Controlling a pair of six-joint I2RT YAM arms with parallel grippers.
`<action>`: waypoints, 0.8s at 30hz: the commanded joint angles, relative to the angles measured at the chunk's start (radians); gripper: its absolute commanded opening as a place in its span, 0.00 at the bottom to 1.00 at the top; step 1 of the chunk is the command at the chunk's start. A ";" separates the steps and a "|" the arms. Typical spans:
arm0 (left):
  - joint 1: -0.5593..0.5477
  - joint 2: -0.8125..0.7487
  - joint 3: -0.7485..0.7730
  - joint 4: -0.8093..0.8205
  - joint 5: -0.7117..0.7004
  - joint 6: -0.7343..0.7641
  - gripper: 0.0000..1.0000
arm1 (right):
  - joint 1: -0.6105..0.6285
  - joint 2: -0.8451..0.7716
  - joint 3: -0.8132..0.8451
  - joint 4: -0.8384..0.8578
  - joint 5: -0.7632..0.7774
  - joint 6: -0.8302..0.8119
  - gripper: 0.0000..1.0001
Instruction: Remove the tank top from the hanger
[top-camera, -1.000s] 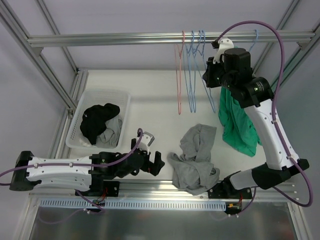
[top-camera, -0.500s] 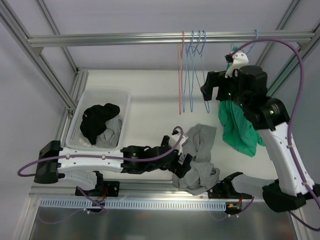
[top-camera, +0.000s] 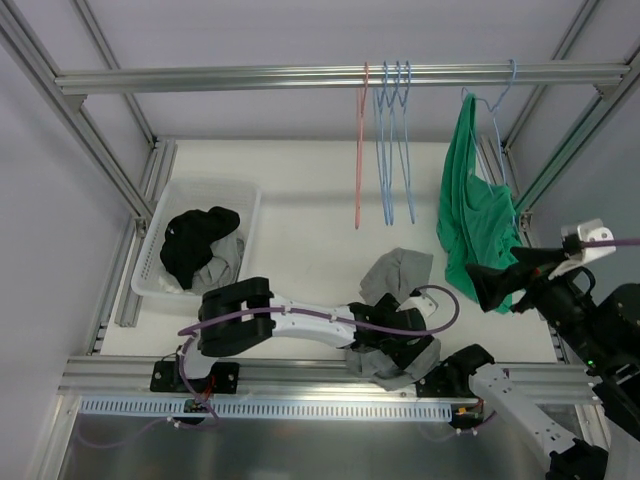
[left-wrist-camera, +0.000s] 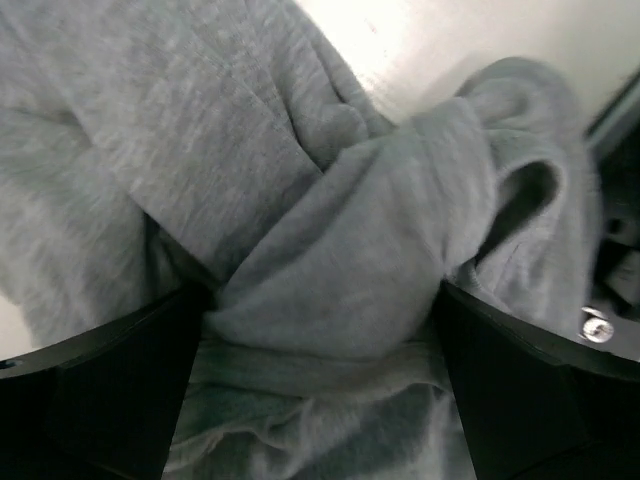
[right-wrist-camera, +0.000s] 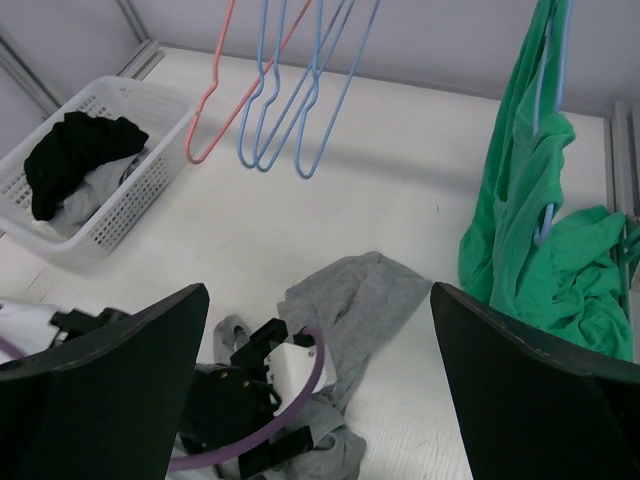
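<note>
Top external: I see green tank top (top-camera: 470, 215) still on blue hanger (top-camera: 497, 110) at 2 o'clock, nothing done; right gripper (top-camera: 492, 285) apart, empty, at 4; left gripper (top-camera: 398, 350) apart over grey garment (top-camera: 395, 280) at 6.

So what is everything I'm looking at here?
Tank top: one, green, hanging at the right end of the rail.
Loaded hanger: one, blue, carrying the tank top.
Pink hanger: one, empty, mid-rail.
Blue empty hangers: three as far as I can tell, beside the pink one.
Rail: one, silver, across the top.
Grey garment: one, crumpled at the front of the table.
Basket: one, white, on the left of the table.
Clothes in the basket: black and grey, count unclear.
Table: one, white.
Left gripper: black, open, astride a fold of the grey garment.
Right gripper: black, open, empty, raised at the right.
</note>
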 joint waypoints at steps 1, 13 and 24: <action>-0.006 0.054 0.065 -0.075 -0.006 0.003 0.99 | -0.004 -0.041 0.002 -0.071 -0.089 -0.011 0.99; 0.011 -0.053 -0.183 -0.235 -0.247 -0.329 0.00 | -0.005 -0.162 0.065 -0.076 -0.233 0.033 1.00; 0.127 -0.835 -0.317 -0.500 -0.622 -0.427 0.00 | -0.005 -0.220 -0.050 -0.021 -0.247 0.053 1.00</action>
